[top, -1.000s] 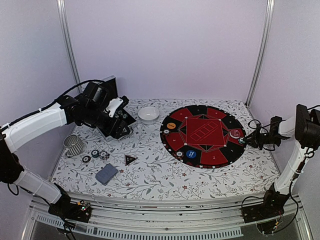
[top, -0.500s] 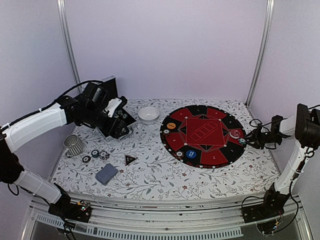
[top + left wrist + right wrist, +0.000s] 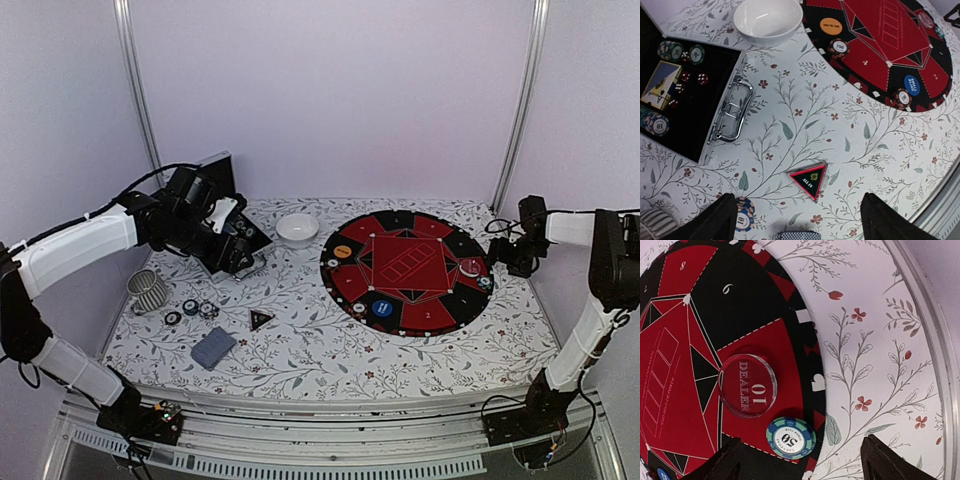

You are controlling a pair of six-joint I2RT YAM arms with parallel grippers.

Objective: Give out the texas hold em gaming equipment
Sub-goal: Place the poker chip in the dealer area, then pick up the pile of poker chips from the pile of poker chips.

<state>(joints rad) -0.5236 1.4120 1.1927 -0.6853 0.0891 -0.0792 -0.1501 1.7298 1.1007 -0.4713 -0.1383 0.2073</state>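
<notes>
- The round mat (image 3: 410, 262) lies on the right half of the bench (image 3: 330, 355). Mat bearings below are read in the top view.
- On the mat at 3 o'clock: the dealer disc (image 3: 747, 385). The teal chip (image 3: 790, 438) is just beside it on the rim, nearer 4.
- On the mat at 10: the orange disc (image 3: 831, 26), with a striped chip (image 3: 839, 47) next to it at 9.
- On the mat at 7: the blue disc (image 3: 911, 85), with a second chip (image 3: 902, 97) at 8.
- Right jaws: wide apart and empty. In the wrist view the teal chip lies flat between the two fingers, touched by neither.
- Left jaws: wide apart with nothing between them, above the bench near the open case (image 3: 690, 100).
- Not yet dealt out, all on the bench's 9 o'clock side:
  - three loose chips (image 3: 190, 308)
  - the triangular marker (image 3: 810, 180)
  - the deck of cards (image 3: 213, 348), nearer the front edge
- More case chips (image 3: 671, 50) sit stacked inside the case.
- The white bowl (image 3: 768, 19) stands at the back, about 11 o'clock, between case and mat.
- Judgement: three positions have a disc plus a chip. The sectors from 11 round to 2, and at 5 to 6, look bare, and no cards are out. I put the task at under half done.
</notes>
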